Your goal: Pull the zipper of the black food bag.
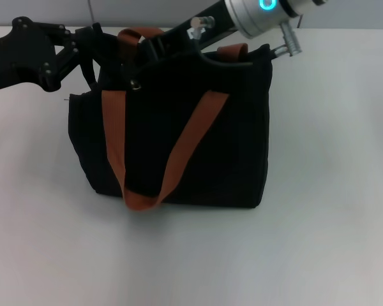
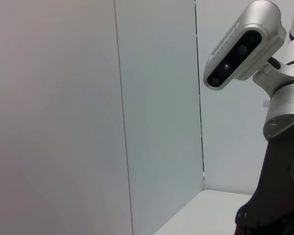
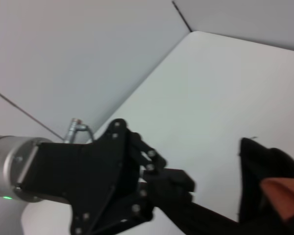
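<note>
The black food bag (image 1: 233, 153) stands upright on the white table, with one orange-brown strap (image 1: 193, 137) hanging in a loop down its front. My left gripper (image 1: 92, 46) reaches in from the left and is shut on the bag's top left edge. The right wrist view shows it (image 3: 179, 188) pinching black fabric. My right gripper (image 1: 150, 46) comes in from the upper right and sits over the bag's top edge near the left end. A small silver metal piece (image 1: 135, 83), seemingly the zipper pull, hangs just below it. The zip line itself is hidden.
The white table (image 1: 325, 242) extends around the bag on all sides, with a pale wall (image 2: 63, 98) behind it. My right arm's silver wrist and its camera (image 2: 240, 46) show in the left wrist view.
</note>
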`<state>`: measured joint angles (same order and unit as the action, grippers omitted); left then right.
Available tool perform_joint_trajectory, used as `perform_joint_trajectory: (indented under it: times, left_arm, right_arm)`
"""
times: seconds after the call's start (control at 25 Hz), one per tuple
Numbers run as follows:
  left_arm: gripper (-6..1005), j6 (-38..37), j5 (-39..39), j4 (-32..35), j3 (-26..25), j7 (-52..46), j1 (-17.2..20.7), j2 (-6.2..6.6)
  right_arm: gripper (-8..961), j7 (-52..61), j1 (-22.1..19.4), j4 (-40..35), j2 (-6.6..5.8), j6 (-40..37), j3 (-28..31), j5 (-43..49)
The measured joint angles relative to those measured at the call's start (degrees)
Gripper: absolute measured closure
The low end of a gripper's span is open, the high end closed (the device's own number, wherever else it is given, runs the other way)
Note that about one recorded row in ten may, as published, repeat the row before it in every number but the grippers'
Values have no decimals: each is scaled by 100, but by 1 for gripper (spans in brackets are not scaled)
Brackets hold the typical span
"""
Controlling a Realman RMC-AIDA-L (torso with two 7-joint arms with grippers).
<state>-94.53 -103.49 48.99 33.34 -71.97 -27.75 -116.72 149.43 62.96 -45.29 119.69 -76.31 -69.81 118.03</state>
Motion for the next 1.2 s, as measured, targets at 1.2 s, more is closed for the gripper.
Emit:
perform_joint_trajectory:
  times: [1.2]
  left_arm:
    - [977, -64, 135, -15, 20, 35, -29, 16]
  right_arm:
    - [736, 41, 66, 88, 9, 257, -355, -238]
